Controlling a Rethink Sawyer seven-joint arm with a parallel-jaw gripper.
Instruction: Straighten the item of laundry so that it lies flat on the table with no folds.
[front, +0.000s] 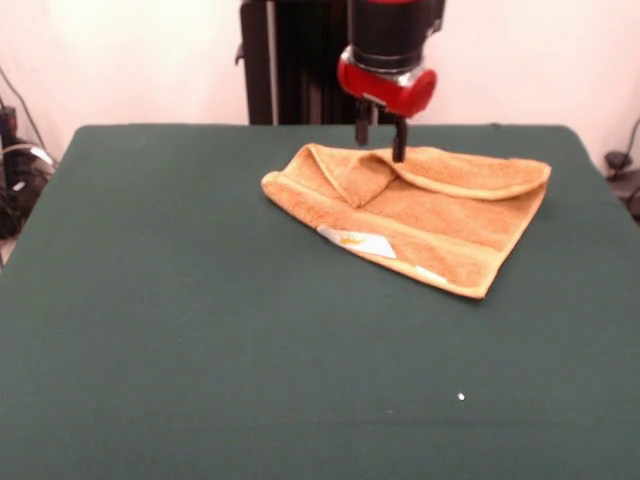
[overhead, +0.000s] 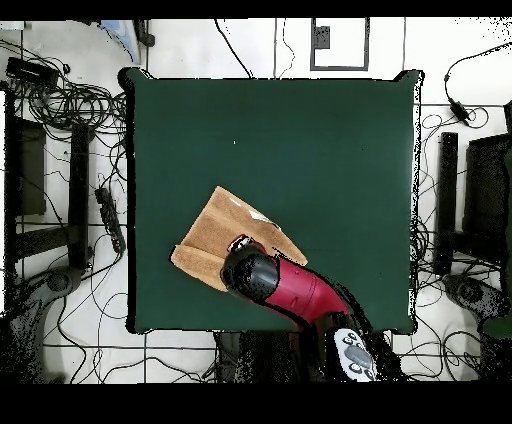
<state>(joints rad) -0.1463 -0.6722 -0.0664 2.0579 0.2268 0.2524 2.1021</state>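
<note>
The orange-yellow towel (front: 430, 215) lies crumpled on the far middle of the green table (front: 200, 300). Its far edge is folded over towards the front, and its left corner is folded in as a triangular flap. A white label (front: 358, 241) shows at its near edge. My gripper (front: 381, 145) hangs at the towel's far edge with its fingers apart, open; the right fingertip (front: 399, 152) reaches the folded rim. In the overhead view the arm's red wrist (overhead: 250, 272) covers part of the towel (overhead: 213, 232) near the table's (overhead: 330, 150) lower left edge.
The black pedestal (front: 290, 60) stands behind the table's far edge. A small white speck (front: 461, 397) lies on the cloth near the front. Cables and power strips (overhead: 105, 215) lie on the floor around the table.
</note>
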